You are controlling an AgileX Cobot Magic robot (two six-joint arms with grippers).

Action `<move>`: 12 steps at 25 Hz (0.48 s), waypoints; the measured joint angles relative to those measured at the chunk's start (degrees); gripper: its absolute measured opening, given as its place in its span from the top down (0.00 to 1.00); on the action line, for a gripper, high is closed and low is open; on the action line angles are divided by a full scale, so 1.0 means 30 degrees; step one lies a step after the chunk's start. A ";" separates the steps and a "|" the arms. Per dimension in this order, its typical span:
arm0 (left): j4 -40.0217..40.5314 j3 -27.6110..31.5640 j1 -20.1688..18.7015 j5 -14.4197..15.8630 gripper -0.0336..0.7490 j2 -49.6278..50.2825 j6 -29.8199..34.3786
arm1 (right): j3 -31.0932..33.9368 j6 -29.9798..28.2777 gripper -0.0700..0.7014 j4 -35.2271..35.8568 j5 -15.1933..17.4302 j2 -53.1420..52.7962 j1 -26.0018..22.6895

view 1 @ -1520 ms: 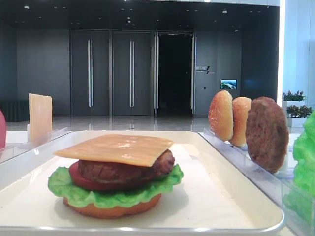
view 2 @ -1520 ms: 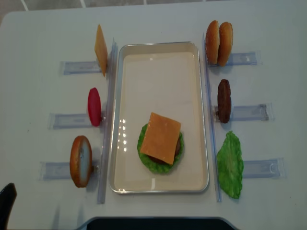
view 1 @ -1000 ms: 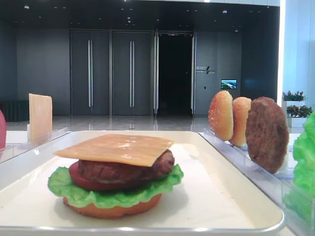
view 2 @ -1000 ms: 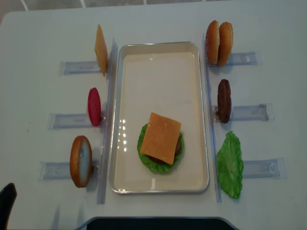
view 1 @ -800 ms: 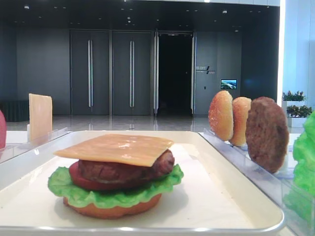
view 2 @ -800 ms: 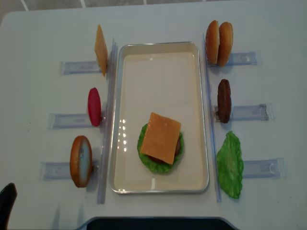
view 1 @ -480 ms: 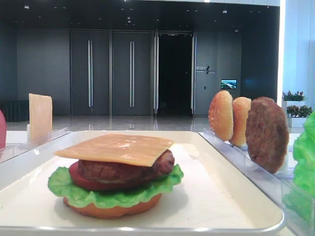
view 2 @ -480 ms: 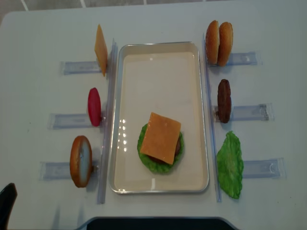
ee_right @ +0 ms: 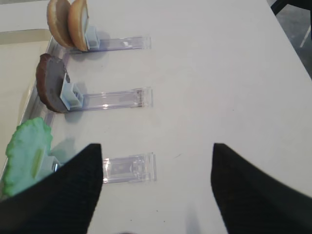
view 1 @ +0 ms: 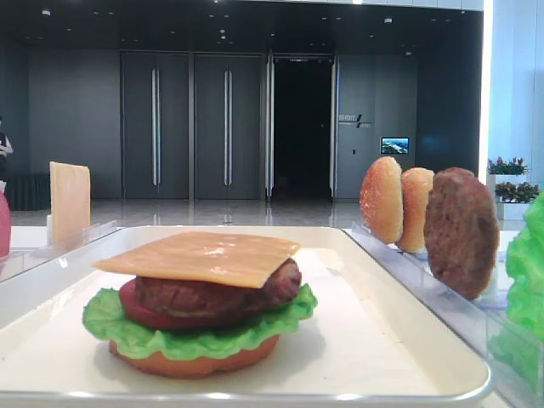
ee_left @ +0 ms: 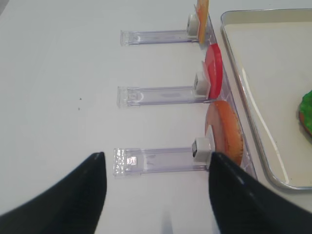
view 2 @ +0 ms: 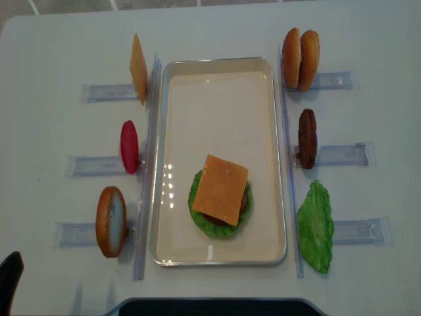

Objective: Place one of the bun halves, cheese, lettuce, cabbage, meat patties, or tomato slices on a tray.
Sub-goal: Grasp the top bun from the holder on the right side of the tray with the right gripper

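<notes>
Tray (view 2: 273,158) sits mid-bench, long axis running front to back. On it, toward the near end: a stack w/ flat bottom bun (view 1: 194,360), lettuce leaf (view 1: 127,327), tomato slice (view 1: 136,306), patty (view 1: 212,293) & cheese slice (view 2: 220,189) on top.

Left of tray, on edge in clear racks (view 2: 89,166): spare cheese (view 2: 138,68) by far left corner, spare tomato (view 2: 129,146) at mid left edge, bun half (view 2: 110,221) by near left corner.

Right of tray: two bun halves (view 2: 300,58) touching each other by far right corner, spare patty (view 2: 306,138) mid right edge, spare lettuce (view 2: 316,226) near right corner.

Left fingers (ee_left: 153,195) spread wide, nothing between them, above the bench over the rack w/ the bun half. Right fingers (ee_right: 156,187) also wide apart, holding nothing, above the rack by the spare lettuce.
</notes>
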 joint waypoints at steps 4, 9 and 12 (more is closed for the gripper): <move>0.0000 0.0000 0.0000 0.0000 0.31 0.0000 0.0000 | 0.0000 0.0000 0.29 0.0000 0.0000 0.0000 0.0000; 0.0000 0.0000 0.0000 0.0000 0.31 0.0000 0.0000 | 0.0000 0.0000 0.29 0.0000 0.0000 0.0000 0.0000; 0.0000 0.0000 0.0000 0.0000 0.31 0.0000 0.0000 | 0.0000 0.0000 0.29 0.0000 0.0000 0.0000 0.0000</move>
